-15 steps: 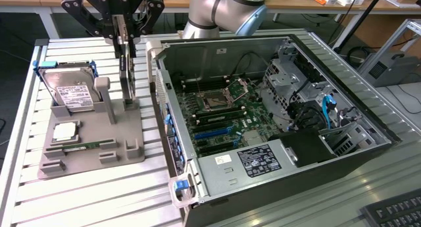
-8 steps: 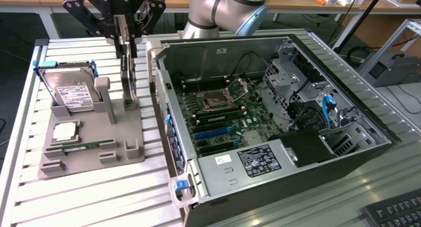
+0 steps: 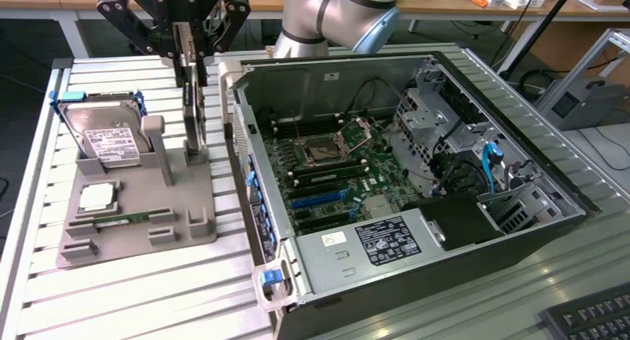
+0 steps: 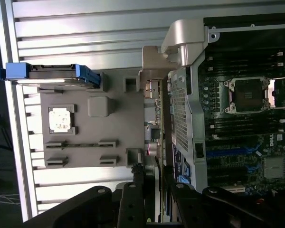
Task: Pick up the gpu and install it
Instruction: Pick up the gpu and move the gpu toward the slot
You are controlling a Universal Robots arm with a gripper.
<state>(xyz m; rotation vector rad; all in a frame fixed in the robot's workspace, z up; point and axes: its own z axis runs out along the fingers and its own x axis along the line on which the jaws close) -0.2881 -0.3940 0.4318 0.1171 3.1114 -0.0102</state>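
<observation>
The gpu [image 3: 195, 111] is a thin dark card standing on edge over the grey holder tray [image 3: 128, 240], just beside the open computer case [image 3: 414, 170]. My gripper [image 3: 194, 60] comes down from above, and its black fingers [image 3: 181, 51] are shut on the card's upper edge. The card's lower end sits at the tray's upright slot; whether it has lifted out I cannot tell. In the wrist view the gpu [image 4: 159, 123] runs edge-on from my gripper [image 4: 154, 173] to its silver bracket [image 4: 151, 83], alongside the case wall.
The tray also carries a silver hard drive [image 3: 103, 137] in a blue frame, a processor chip [image 3: 96, 198] and a green memory stick [image 3: 118, 220]. Inside the case lies the motherboard [image 3: 325, 170] with blue slots [image 3: 317, 198]. A keyboard [image 3: 591, 318] sits at the exterior view's lower right.
</observation>
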